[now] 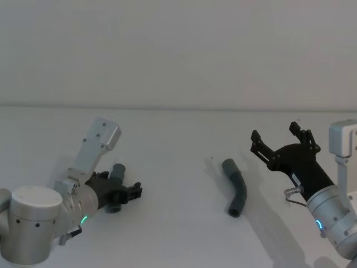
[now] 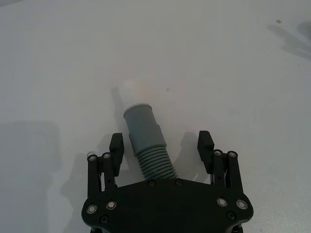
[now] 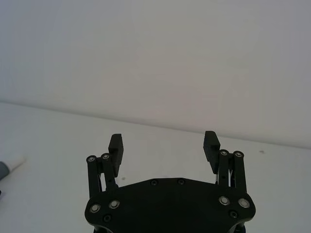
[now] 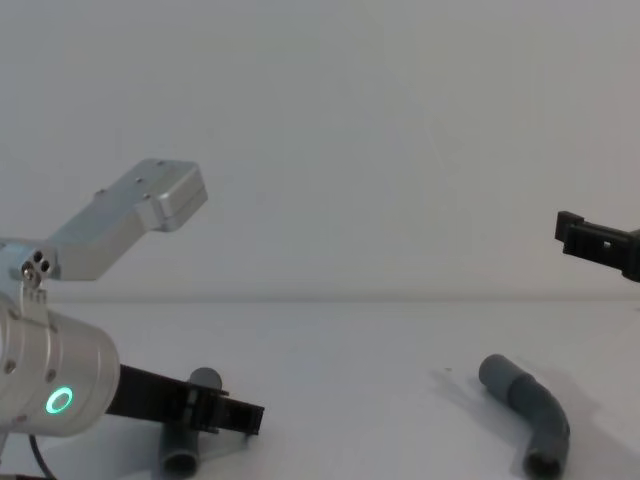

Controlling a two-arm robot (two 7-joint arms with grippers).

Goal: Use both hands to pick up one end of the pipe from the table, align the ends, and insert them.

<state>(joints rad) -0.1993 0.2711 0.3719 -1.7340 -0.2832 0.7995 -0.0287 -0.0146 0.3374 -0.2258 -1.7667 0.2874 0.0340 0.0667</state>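
Observation:
Two dark-grey bent pipe pieces lie on the white table (image 1: 178,234). One pipe piece (image 1: 118,171) (image 4: 182,455) lies at the left, and my left gripper (image 1: 118,191) (image 4: 196,406) stands open around it. In the left wrist view its fingers (image 2: 116,145) flank the ribbed middle (image 2: 154,162) without touching, and the smooth cuff (image 2: 141,121) with a pale tip points away. The other pipe piece (image 1: 236,188) (image 4: 530,405) lies right of centre. My right gripper (image 1: 274,132) (image 3: 163,141) (image 4: 600,245) hovers open and empty above the table, to the right of that piece.
A pale grey wall (image 1: 178,50) rises behind the table. In the right wrist view, a white-tipped grey cuff (image 3: 12,162) shows at the picture's edge. Bare table lies between the two pieces.

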